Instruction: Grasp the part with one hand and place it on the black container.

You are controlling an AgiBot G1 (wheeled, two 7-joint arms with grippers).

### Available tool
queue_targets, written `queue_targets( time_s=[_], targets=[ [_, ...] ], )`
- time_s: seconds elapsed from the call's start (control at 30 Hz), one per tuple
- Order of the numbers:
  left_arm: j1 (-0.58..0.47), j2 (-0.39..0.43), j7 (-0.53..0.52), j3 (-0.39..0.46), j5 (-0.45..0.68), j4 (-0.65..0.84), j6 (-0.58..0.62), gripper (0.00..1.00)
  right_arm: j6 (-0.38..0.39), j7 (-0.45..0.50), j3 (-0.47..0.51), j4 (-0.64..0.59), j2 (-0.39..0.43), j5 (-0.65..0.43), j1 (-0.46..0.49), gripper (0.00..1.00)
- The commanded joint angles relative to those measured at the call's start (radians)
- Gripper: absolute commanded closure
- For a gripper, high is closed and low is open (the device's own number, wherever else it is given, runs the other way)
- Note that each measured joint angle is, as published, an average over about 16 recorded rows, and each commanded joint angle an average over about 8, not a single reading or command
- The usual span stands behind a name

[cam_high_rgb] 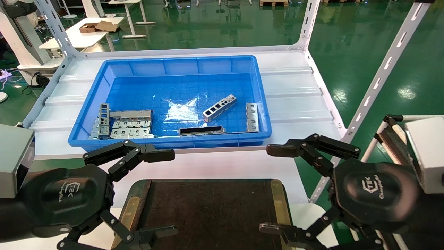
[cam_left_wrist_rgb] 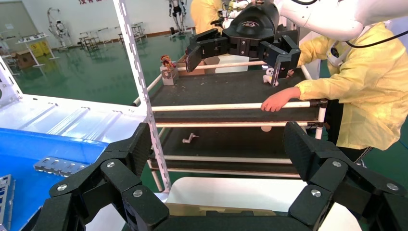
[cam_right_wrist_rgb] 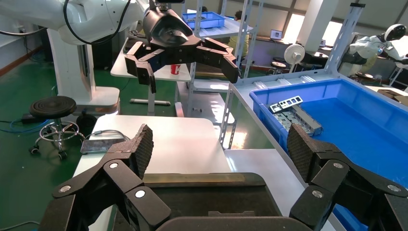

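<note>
The part (cam_high_rgb: 219,108), a small silvery channel bar with square cutouts, lies tilted on the floor of the blue bin (cam_high_rgb: 86,128), right of its middle. The black container (cam_high_rgb: 208,208), a dark tray with brass side strips, lies in front of the bin; it also shows in the right wrist view (cam_right_wrist_rgb: 202,197). My left gripper (cam_high_rgb: 166,192) hovers open and empty over the tray's left edge. My right gripper (cam_high_rgb: 272,189) hovers open and empty over its right edge. Each wrist view shows its own open gripper, left (cam_left_wrist_rgb: 219,149) and right (cam_right_wrist_rgb: 219,149).
A dark-faced long bar (cam_high_rgb: 201,131) lies by the bin's front wall. Flat grey slotted plates lie at the bin's left (cam_high_rgb: 130,123) and right (cam_high_rgb: 252,117). White shelf uprights (cam_high_rgb: 381,73) flank the bin. A person in yellow (cam_left_wrist_rgb: 356,86) holds a cart rail on my right.
</note>
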Motion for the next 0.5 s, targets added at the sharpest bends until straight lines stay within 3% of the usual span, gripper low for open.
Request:
queue_targets(
  time_s=[0.03, 0.5],
  targets=[
    [0.0, 0.0, 0.0, 0.0, 0.0, 0.0, 0.0, 0.0, 0.0, 0.0, 0.0, 0.0, 0.0, 0.0, 0.0, 0.0],
    [0.0, 0.0, 0.0, 0.0, 0.0, 0.0, 0.0, 0.0, 0.0, 0.0, 0.0, 0.0, 0.0, 0.0, 0.0, 0.0]
  ],
)
